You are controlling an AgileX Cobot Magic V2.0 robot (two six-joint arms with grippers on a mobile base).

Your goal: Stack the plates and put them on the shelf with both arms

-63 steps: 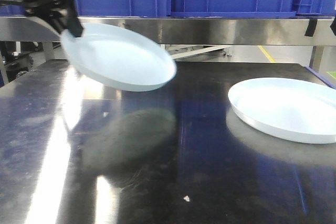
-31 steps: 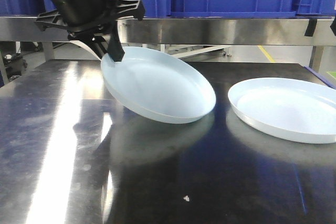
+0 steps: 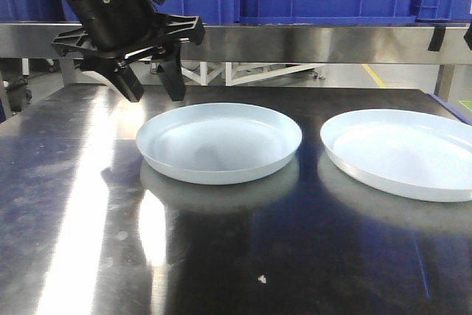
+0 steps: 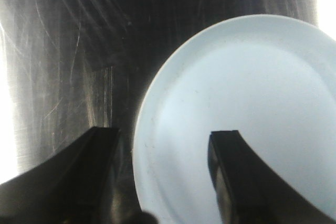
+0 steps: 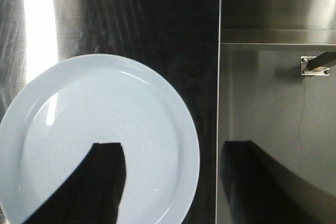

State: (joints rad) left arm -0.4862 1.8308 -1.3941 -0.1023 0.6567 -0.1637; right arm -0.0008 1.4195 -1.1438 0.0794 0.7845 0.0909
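Hovering just above the far left rim of one pale bluish-white round shallow plate (image 3: 221,142), the black left gripper (image 3: 156,94) has its jaws spread wide and gripping nothing, one finger over the plate's inside and the other over the dark, reflective steel worktop (image 3: 258,256). That plate lies flat on the worktop, just beside a second identical plate (image 3: 402,153) to its right, the two not touching. The right gripper (image 5: 170,145) hangs over that second plate with jaws likewise spread and empty.
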